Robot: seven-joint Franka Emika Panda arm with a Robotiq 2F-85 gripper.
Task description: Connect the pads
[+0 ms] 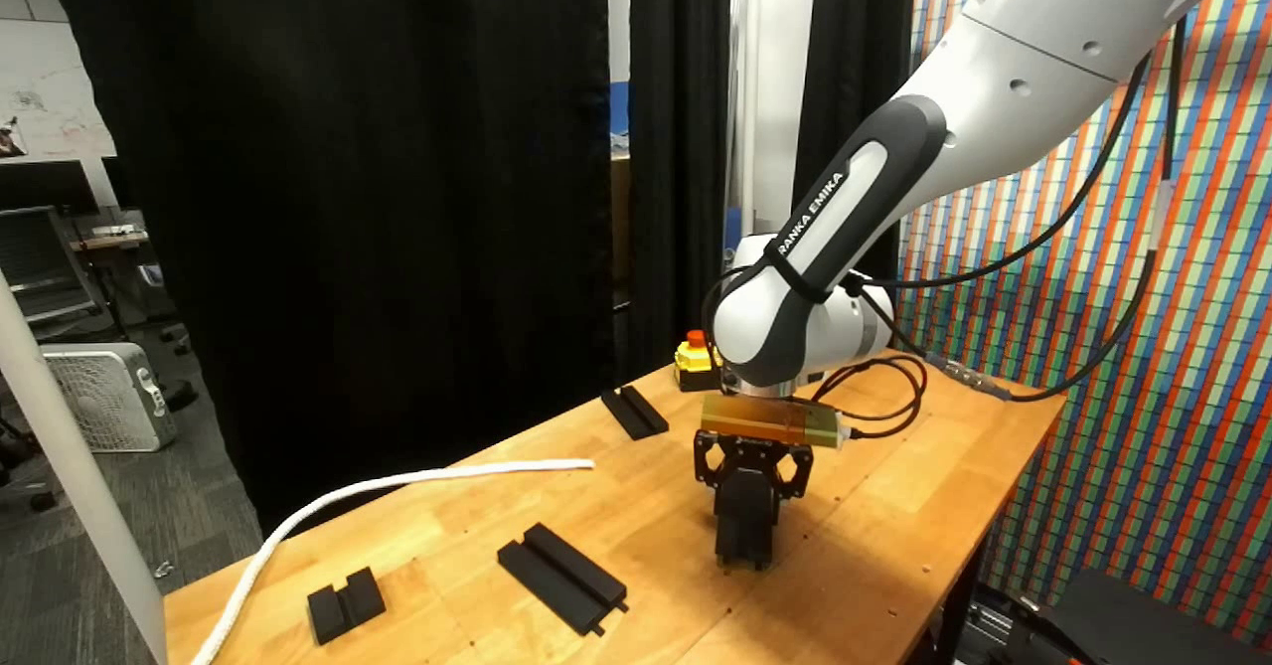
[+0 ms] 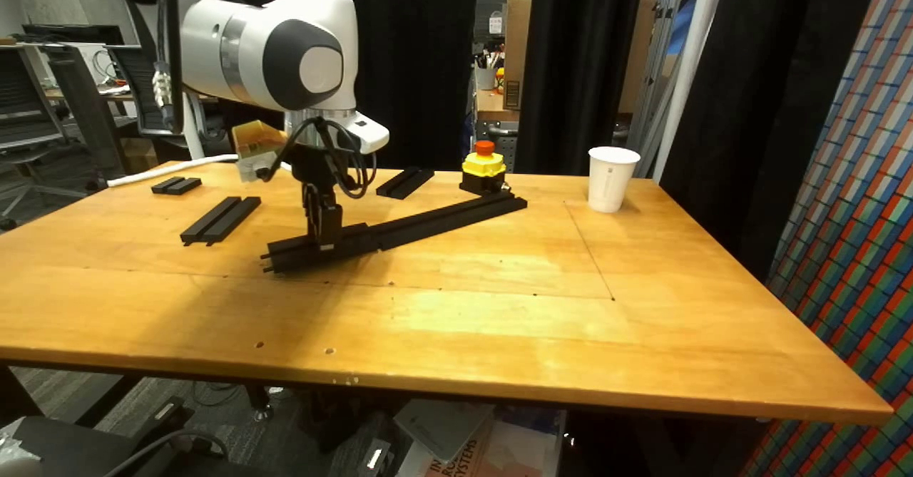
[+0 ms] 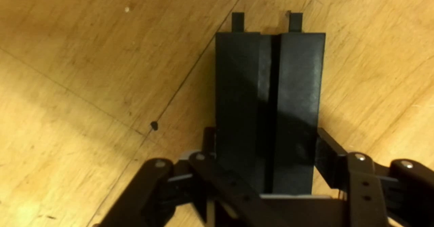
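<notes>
Pad no. 1 point(image 3: 295, 108), matte blk, grooved lengthwise: clasped in gripper point(image 3: 265, 144), fingers point(image 3: 329, 161) tight on both long sides. Loc.: at table point(image 2: 456, 341) lvl., contact w/ wood unclear. Orient.: in wrist view, long axis ran approx. vert., w/ 2 prongs point(image 3: 238, 21) at top end, pointing away fr. gripper. In an exterior view, same axis rose fr. lower L to upper R of frame, prongs toward L.

Long bar point(image 2: 449, 219), blk: seen in an exterior view only, roughly in line w/ pad no. 1, near end at pad's opp. end, far end near e-stop point(image 2: 483, 167). Whether joint was seated: cannot tell.

Loose, 3 pcs., in both exterior views, well apart: pad no. 2 point(image 1: 346, 605), short, blocky; pad no. 3 point(image 1: 562, 578), longer, prongs at one end; pad no. 4 point(image 1: 634, 413), nr. curtain point(image 1: 397, 248).

Misc.: cord point(image 1: 437, 473), wht, in both exterior views. Cup point(image 2: 612, 181), wht, stood upright on table, in an exterior view only. Box fan point(image 1: 99, 397), beyond table, in an exterior view only. Wrist view took in just pad, gripper & wood.
</notes>
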